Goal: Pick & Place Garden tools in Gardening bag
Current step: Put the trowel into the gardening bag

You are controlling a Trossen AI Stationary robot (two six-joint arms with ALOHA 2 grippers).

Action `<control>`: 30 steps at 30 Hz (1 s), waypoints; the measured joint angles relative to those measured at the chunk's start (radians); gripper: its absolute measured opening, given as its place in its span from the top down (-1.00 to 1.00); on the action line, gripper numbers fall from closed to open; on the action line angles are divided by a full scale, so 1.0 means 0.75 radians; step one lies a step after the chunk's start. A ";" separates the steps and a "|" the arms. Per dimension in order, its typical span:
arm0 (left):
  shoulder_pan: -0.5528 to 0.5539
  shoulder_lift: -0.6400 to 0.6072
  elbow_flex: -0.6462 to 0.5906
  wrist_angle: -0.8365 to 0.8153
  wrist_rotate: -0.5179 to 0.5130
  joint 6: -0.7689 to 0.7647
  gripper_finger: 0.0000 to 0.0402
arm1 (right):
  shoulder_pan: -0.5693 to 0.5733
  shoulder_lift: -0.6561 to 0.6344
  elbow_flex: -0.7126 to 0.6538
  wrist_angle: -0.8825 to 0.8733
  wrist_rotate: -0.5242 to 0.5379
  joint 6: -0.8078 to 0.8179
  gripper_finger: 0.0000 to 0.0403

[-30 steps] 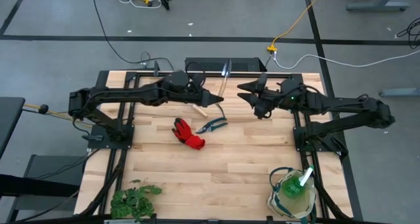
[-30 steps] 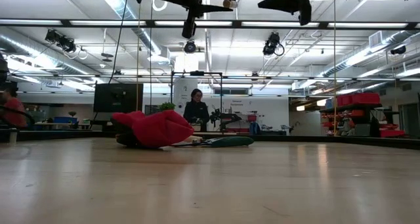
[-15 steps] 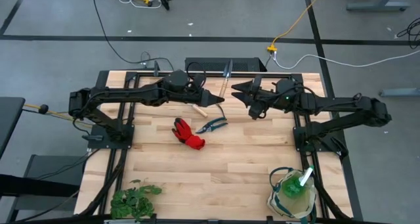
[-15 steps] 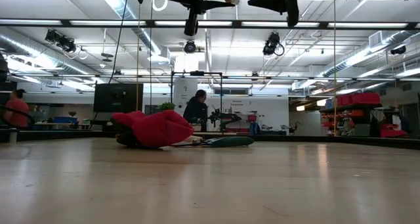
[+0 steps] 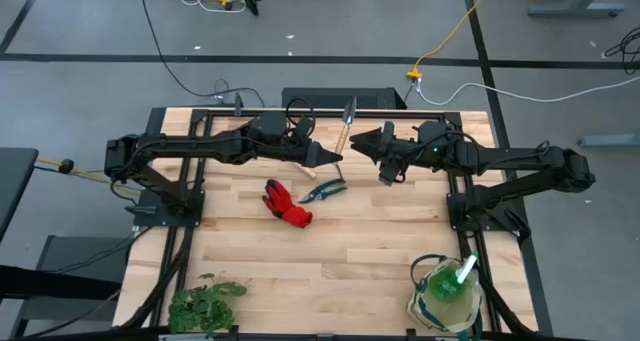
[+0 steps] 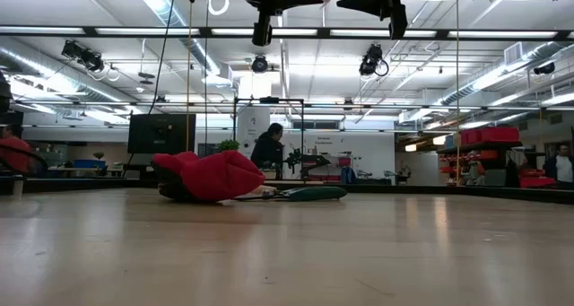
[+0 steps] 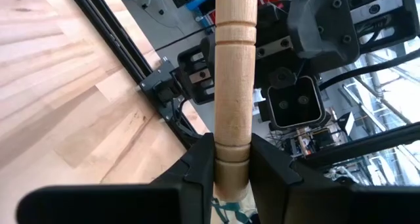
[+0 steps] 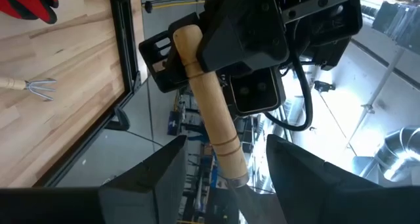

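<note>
Overhead and table-level cameras share the red glove (image 5: 288,204); wrist cameras sit close.

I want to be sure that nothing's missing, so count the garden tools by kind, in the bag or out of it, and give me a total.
trowel: 1
hand rake: 1
pruning shears: 1
red glove: 1
spray bottle: 1
Total: 5

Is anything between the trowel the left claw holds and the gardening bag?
Nothing visible blocks it. The left claw holds the trowel aloft at the table's far edge; bare tabletop separates it from the gardening bag at the near right corner.
</note>
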 joint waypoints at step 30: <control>-0.006 0.000 0.000 0.024 -0.036 -0.066 0.62 | -0.001 0.092 0.000 0.132 0.061 -0.125 -0.05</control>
